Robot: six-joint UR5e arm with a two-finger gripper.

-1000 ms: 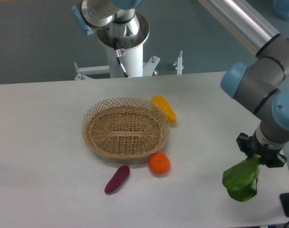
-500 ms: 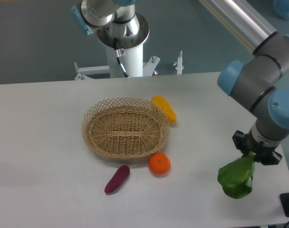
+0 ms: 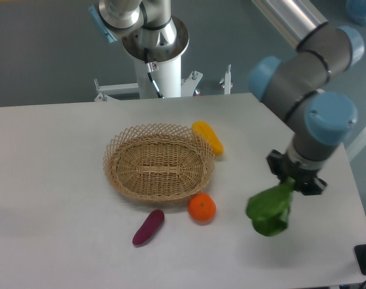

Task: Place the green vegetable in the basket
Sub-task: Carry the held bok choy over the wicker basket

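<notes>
With the gripper [image 3: 289,181] clenched on the stem of the green vegetable [image 3: 268,210], which hangs above the right part of the table, the arm should carry it high over the orange [image 3: 202,207] before lowering into the basket [image 3: 158,162] mid-table.

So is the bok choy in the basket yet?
No. The bok choy hangs from the gripper, right of the empty basket.

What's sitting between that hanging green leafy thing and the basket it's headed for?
The orange lies on the table roughly between the green vegetable, hanging from the gripper, and the basket. Carried above table height, the vegetable would likely pass over it.
</notes>
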